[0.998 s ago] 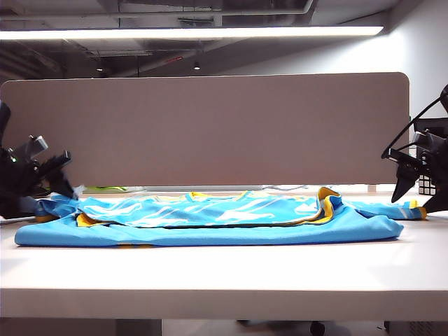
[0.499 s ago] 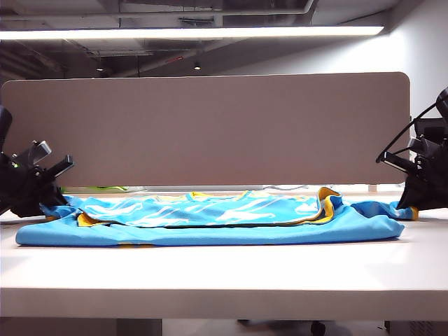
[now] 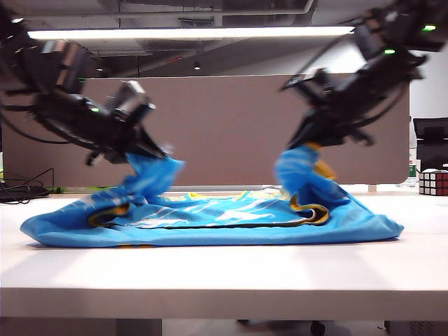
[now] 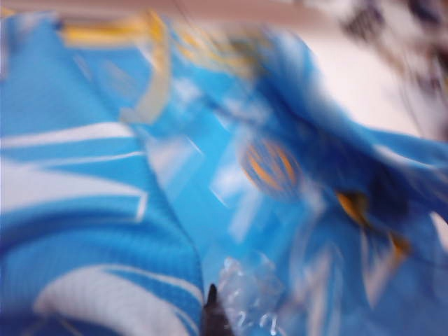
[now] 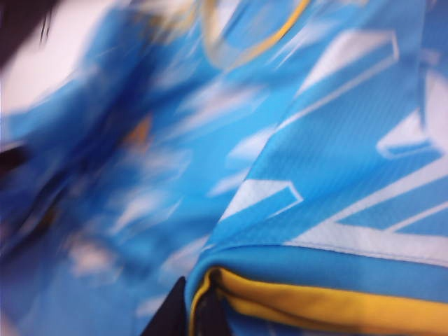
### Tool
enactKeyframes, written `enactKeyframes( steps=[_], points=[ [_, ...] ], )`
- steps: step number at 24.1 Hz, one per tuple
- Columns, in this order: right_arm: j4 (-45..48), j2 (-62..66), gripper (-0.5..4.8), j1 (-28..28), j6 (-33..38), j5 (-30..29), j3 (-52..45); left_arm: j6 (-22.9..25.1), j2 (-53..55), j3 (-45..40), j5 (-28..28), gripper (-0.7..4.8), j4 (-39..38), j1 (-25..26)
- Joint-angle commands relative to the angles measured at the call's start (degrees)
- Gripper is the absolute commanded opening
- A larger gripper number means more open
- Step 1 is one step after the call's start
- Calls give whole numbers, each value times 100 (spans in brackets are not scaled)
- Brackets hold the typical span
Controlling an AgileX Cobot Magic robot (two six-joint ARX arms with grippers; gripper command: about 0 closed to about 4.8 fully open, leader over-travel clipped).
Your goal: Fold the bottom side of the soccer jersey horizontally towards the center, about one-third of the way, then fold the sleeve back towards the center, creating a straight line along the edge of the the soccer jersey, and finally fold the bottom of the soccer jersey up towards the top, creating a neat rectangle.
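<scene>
Soccer jersey [image 3: 210, 220] spread across white table [image 3: 224, 273], ends lifted beneath both grippers. Soft, light, probably slippery; best pinched at yellow-trimmed edges. Left gripper [image 3: 155, 151] and right gripper [image 3: 302, 143] clamped on fabric.

Beige partition [image 3: 231, 126] behind white table [image 3: 224, 269] — ceiling striplight [image 3: 189, 33] (lit).

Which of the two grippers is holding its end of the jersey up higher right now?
The right gripper, on the exterior view's right, holds the soccer jersey slightly higher; the left gripper pinches its end a little lower.
</scene>
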Motion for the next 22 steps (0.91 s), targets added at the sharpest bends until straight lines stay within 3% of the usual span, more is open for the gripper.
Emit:
enactKeyframes(
  steps=[1, 2, 3, 5, 7, 14, 22],
  points=[
    [-1106, 101, -1, 667, -855, 369, 9, 1119, 9, -4, -295, -5, -1528, -468],
    [-1478, 146, 24, 861, -1193, 634, 4, 1532, 7, -7, -852, 35, -2037, -605],
    [-1631, 149, 92, 920, -1285, 752, 0, 1637, 4, -4, -1084, 111, -2190, -645],
    [-1685, 140, 220, 922, -1246, 743, 0, 1716, -17, -4, -1355, 330, -2430, -647],
    [-1641, 72, 304, 861, -1067, 704, 2, 1716, -87, -4, -1510, 453, -2542, -560],
    [-1749, -719, 315, 393, -892, 719, 2, 1690, -1097, -7, -1488, 463, -3136, 131],
    [-2800, -1012, 316, 13, -804, 706, -2, 1561, -1458, -24, -1495, 463, -4656, 1054]
  ],
)
